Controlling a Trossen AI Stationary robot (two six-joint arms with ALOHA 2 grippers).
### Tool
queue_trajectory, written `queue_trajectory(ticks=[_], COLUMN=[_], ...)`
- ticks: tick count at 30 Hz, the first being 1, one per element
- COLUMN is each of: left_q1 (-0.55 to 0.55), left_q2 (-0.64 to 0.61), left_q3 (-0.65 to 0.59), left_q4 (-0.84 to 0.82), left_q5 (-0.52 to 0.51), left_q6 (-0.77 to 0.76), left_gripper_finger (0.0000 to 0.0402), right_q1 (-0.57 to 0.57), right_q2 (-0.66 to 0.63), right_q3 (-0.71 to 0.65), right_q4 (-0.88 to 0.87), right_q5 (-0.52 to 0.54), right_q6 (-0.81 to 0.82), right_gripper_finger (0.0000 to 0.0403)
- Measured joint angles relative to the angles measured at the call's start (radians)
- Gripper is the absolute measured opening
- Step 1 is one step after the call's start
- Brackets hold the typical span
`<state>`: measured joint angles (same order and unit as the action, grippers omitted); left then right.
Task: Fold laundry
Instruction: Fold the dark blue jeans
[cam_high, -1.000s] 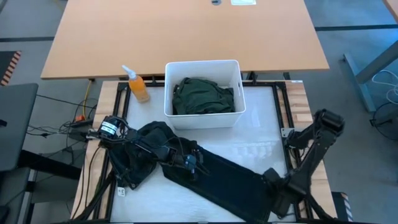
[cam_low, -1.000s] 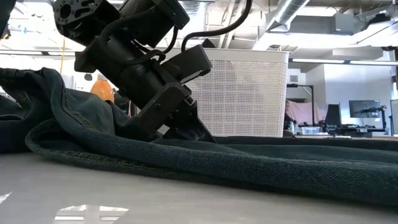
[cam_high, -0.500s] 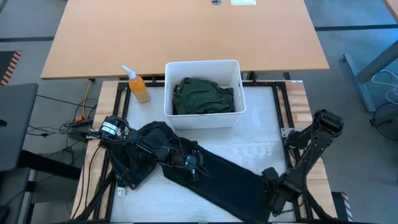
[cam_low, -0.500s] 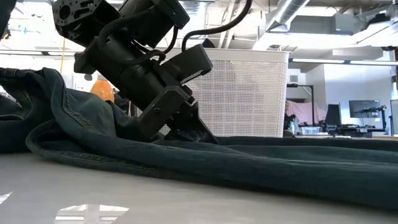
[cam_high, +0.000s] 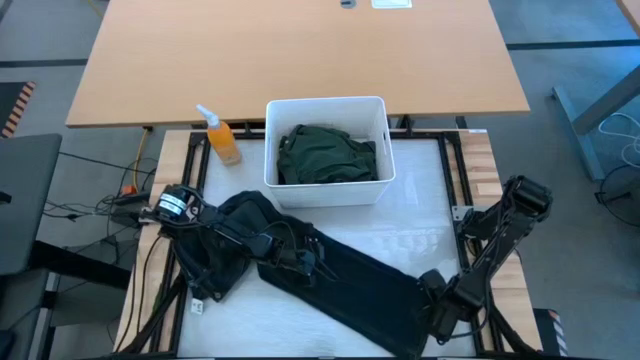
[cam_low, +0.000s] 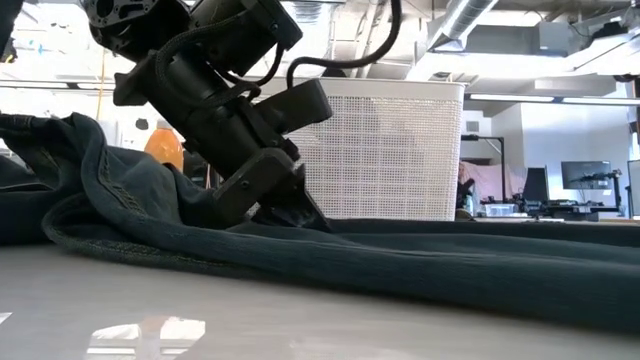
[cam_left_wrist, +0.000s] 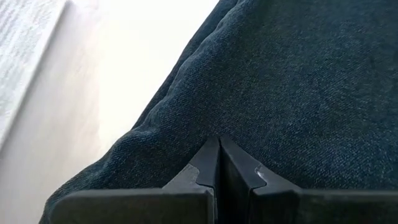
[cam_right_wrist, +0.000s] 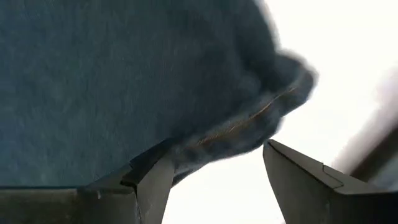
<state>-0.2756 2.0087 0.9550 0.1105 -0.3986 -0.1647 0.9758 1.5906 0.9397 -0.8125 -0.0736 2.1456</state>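
Early: trousers (cam_high: 350, 290) lie unfolded diagonally toward table (cam_high: 420, 215) front-right corner. Left gripper (cam_high: 305, 265) closed, pressing cloth; right gripper (cam_right_wrist: 211, 177) wide, hem free. Green garment (cam_high: 325, 155) in bin (cam_high: 325, 105).

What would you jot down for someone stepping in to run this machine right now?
Left end effector: shut, pressed on the dark trousers near mid-table.
Right end effector: open at the trousers' hem by the table's near right corner, gripping nothing.
Trousers lie stretched diagonally across the table, bunched at the left end. A green garment sits in the white bin behind them.
Done: trousers are laid out.
Left: no fold made yet; the green garment is untouched.
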Motion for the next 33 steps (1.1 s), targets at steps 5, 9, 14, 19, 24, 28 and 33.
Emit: queue_trajectory(ticks=[5, 9, 14, 19, 24, 28, 33], left_q1=[0.002, 0.003, 0.003, 0.002, 0.003, 0.004, 0.004], left_q2=[-0.016, -0.033, -0.034, -0.034, -0.049, -0.125, -0.271], left_q3=[0.0, -0.002, -0.002, -0.004, -0.009, -0.014, -0.011], left_q4=[-0.028, -0.051, -0.053, -0.056, -0.04, -0.07, -0.076], left_q5=[0.0, -0.005, -0.007, -0.05, -0.071, -0.081, -0.086], left_q6=[-0.006, -0.001, 0.001, -0.005, 0.019, 0.05, 0.092], left_gripper_finger=[0.0, 0.0, 0.0, 0.0, 0.0, 0.0004, 0.0007], right_q1=[-0.001, -0.009, -0.034, -0.069, -0.103, -0.124, -0.133], right_q2=[-0.003, -0.005, -0.004, -0.003, -0.002, -0.035, -0.138], right_q3=[-0.108, -0.162, -0.173, -0.175, -0.175, -0.152, -0.049], right_q4=[0.172, 0.224, 0.215, 0.225, 0.232, 0.196, -0.014], right_q5=[0.04, 0.09, 0.118, 0.158, 0.197, 0.2, 0.166], right_q6=[0.002, 0.01, -0.051, -0.124, -0.237, -0.318, -0.422], right_gripper_finger=[0.0272, 0.0272, 0.0263, 0.0193, 0.0069, 0.0039, 0.0041])
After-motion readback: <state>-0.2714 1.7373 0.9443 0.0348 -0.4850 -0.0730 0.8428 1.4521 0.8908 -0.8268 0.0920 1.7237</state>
